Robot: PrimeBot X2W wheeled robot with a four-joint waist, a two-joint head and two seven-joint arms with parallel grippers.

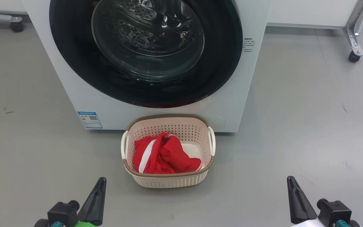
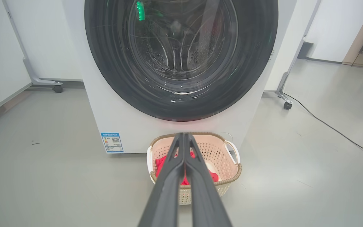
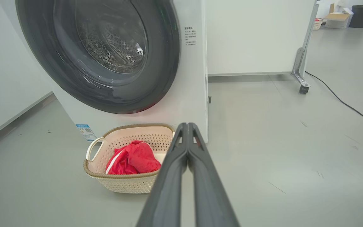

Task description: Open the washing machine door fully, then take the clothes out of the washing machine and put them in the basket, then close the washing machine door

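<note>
The white washing machine (image 1: 58, 63) stands ahead with its black-rimmed round door (image 1: 219, 63) flat against the front, glass bowl (image 1: 146, 34) at its centre. On the floor before it sits the cream basket (image 1: 169, 181) holding the red clothes (image 1: 164, 156) with a white stripe. My left gripper (image 1: 101, 180) rests low at the left, shut and holding nothing. My right gripper (image 1: 290, 179) rests low at the right, likewise shut with nothing in it. Both are well short of the basket. In the wrist views the basket (image 2: 228, 170) (image 3: 121, 183) and clothes (image 3: 134, 157) lie beyond the closed fingers.
Grey floor (image 1: 310, 126) spreads on both sides of the machine. A wheeled stand leg (image 1: 354, 47) is at the back right, another caster (image 1: 16, 25) at the back left. A black cable (image 2: 332, 129) runs across the floor on the right.
</note>
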